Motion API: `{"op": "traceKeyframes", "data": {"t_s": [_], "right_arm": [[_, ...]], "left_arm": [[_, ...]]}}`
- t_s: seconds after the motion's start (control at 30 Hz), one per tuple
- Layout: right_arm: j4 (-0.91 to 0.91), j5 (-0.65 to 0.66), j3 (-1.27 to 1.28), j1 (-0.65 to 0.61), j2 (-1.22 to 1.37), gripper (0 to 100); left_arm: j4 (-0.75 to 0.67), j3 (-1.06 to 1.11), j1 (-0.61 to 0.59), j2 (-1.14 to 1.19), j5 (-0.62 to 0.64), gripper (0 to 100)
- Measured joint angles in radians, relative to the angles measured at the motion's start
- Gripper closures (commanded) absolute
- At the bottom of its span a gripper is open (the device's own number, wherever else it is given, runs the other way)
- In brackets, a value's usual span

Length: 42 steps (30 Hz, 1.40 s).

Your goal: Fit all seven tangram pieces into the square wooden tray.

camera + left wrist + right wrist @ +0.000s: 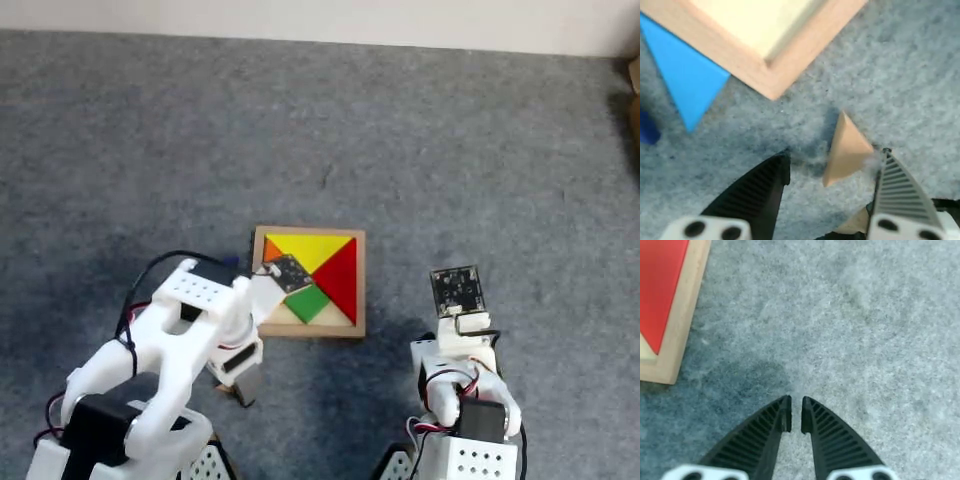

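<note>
The square wooden tray (310, 331) holds a yellow triangle (312, 250), a red triangle (340, 280), a green piece (308, 300) and an orange piece (270, 250). My left gripper (835, 156) is open just off a tray corner (772, 82), and a small tan triangle (846, 150) lies on the carpet between its fingers, close to one fingertip (886, 165). A light blue triangle (685, 85) lies on the carpet beside the tray. My right gripper (795, 412) is shut and holds nothing, low over bare carpet to the right of the tray (670, 340).
A dark blue piece (647, 127) peeks in past the light blue triangle. Grey carpet covers the whole floor, with open room behind and to the right of the tray. The left arm (190, 330) overhangs the tray's front-left part.
</note>
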Motion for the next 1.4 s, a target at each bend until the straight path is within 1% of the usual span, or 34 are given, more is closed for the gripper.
{"op": "traceKeyframes", "data": {"t_s": [0.13, 0.47, 0.6, 0.83, 1.0, 1.1, 1.3, 1.4], "right_arm": [[0.0, 0.0, 0.0, 0.0, 0.0, 95.0], [0.0, 0.0, 0.0, 0.0, 0.0, 95.0], [0.0, 0.0, 0.0, 0.0, 0.0, 95.0], [0.0, 0.0, 0.0, 0.0, 0.0, 95.0], [0.0, 0.0, 0.0, 0.0, 0.0, 95.0], [0.0, 0.0, 0.0, 0.0, 0.0, 95.0], [0.0, 0.0, 0.0, 0.0, 0.0, 95.0], [0.0, 0.0, 0.0, 0.0, 0.0, 95.0]], "left_arm": [[-0.009, 0.002, -0.002, 0.0, 0.0, 86], [-0.017, 0.009, 0.008, -0.005, -0.002, 95], [-0.014, -0.003, 0.008, -0.005, -0.002, 96], [0.098, -0.164, 0.008, -0.005, 0.009, 97], [0.155, -0.31, 0.006, -0.003, 0.106, 97], [0.161, -0.387, 0.006, -0.003, 0.218, 97], [0.17, -0.47, 0.006, -0.003, 0.394, 96], [0.17, -0.486, 0.006, -0.003, 0.459, 96]]}}
